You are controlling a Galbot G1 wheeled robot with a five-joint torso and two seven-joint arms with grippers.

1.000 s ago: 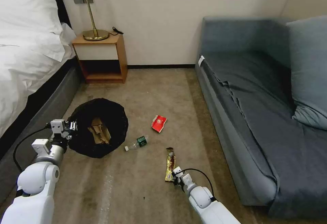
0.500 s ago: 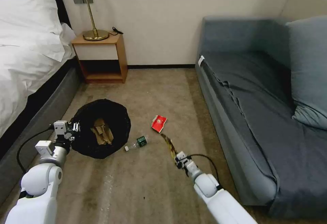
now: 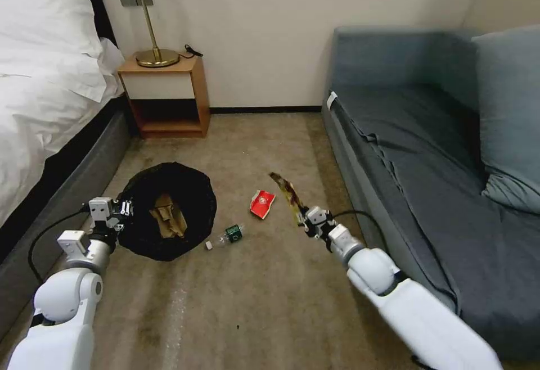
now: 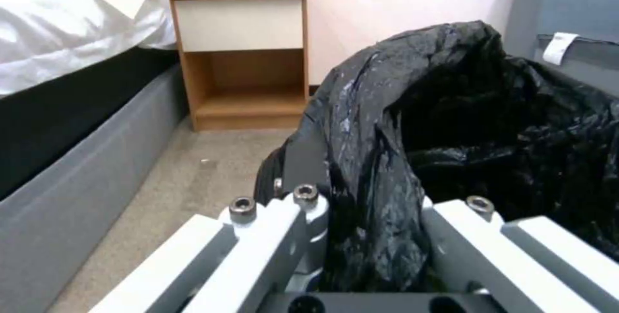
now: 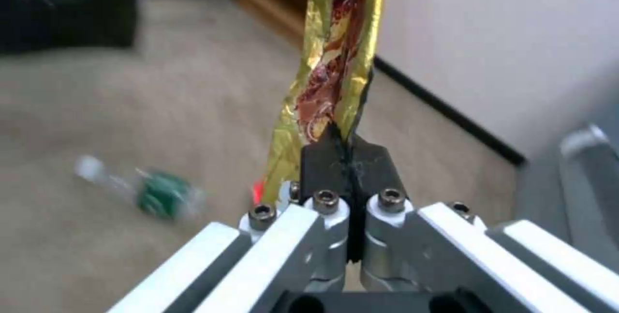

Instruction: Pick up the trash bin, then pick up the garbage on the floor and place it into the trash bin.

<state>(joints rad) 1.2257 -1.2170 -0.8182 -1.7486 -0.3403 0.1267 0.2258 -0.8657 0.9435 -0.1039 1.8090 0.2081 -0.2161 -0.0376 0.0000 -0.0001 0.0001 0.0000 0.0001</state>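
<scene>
The trash bin (image 3: pixel 185 190), wrapped in a crinkled black bag (image 4: pixel 490 124), is at the left of the carpet. My left gripper (image 3: pixel 122 210) is shut on its left rim (image 4: pixel 371 206). A crumpled tan paper bag (image 3: pixel 166 216) lies inside it. Right of centre, my right gripper (image 3: pixel 304 217) is raised above the floor and shut on one end of the yellow-brown snack wrapper (image 3: pixel 284 189), which sticks out past the fingertips (image 5: pixel 335 61). The clear bottle with a green label (image 3: pixel 226 235) (image 5: pixel 154 193) and the red-and-white packet (image 3: pixel 262 203) lie on the carpet between the bin and the right gripper.
A bed with white bedding (image 3: pixel 39 100) runs along the left. A wooden nightstand (image 3: pixel 166 97) with a brass lamp (image 3: pixel 152 49) stands at the back wall. A grey-blue sofa (image 3: pixel 427 179) lines the right side. Bare carpet (image 3: pixel 242 302) stretches between them.
My right gripper has lifted the snack wrapper off the floor and carried it forward and up, past the red packet. The left gripper has stayed clamped on the bin, barely shifting.
</scene>
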